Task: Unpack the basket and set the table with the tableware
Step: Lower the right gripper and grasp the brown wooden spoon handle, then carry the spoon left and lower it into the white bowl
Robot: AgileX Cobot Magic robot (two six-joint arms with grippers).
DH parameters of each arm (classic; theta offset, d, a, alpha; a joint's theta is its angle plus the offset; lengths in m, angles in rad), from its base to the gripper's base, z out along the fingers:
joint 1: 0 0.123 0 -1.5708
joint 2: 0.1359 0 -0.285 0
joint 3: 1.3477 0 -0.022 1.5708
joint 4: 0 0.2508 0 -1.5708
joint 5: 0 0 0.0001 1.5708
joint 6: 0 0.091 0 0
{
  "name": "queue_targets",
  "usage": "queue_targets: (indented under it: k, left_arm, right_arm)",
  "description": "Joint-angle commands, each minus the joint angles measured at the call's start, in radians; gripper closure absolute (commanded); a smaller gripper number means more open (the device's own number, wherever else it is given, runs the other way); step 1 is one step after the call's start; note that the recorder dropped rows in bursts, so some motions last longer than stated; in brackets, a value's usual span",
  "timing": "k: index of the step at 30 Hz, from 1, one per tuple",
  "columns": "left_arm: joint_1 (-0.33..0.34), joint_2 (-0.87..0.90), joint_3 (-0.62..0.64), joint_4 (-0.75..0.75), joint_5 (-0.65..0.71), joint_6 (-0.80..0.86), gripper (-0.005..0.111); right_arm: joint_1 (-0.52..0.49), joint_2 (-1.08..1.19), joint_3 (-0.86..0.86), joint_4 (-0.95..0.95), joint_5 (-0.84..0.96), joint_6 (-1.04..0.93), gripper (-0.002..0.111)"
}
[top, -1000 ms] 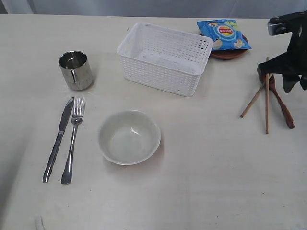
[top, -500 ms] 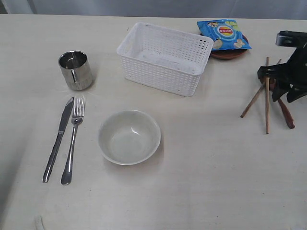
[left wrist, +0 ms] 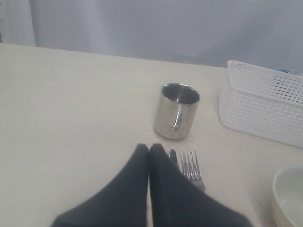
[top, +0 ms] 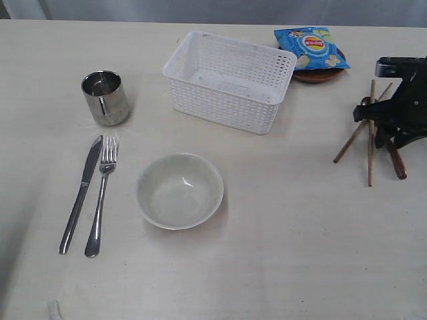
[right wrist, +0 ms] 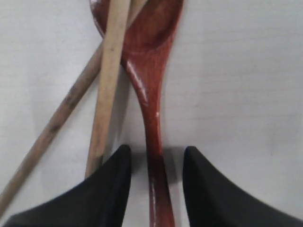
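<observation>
Spoon (right wrist: 152,94) handle between parted right jaws, untouched.

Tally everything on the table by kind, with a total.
Shiny steel pieces (knife, fork, cup): 3
Wooden chopsticks: 2
Dark red spoon: 1
Off-white round bowl: 1
Brown round plate: 1
White plastic lattice basket: 1
Blue chip bag: 1
Total: 10

Staged lab setup; cream table (top: 300,267), grey curtain (left wrist: 165,23).

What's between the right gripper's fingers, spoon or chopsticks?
The handle of the spoon, seen in the right wrist view; the right gripper is open around it, and the chopsticks lie outside.
</observation>
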Motion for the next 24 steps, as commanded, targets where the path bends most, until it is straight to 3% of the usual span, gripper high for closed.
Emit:
queue_targets:
  k: [1,4,14,24]
  left_arm:
    - [0.001,-0.004,0.003,-0.001,-0.011,0.001,0.107]
    - [0.001,-0.004,0.003,-0.001,-0.011,0.001,0.107]
    - [0.001,-0.004,0.003,-0.001,-0.011,0.001,0.107]
    - [0.001,-0.004,0.003,-0.001,-0.011,0.001,0.107]
  right_arm:
    - [-0.007,0.021,0.002,-0.014,-0.02,0.001,0.083]
    - [-0.007,0.021,0.002,-0.016,-0.008,0.001,0.109]
    - [-0.007,-0.155,0.002,-0.021,0.062,0.017,0.109]
    - [-0.007,-0.35,0.002,-0.229,0.221,0.186,0.109]
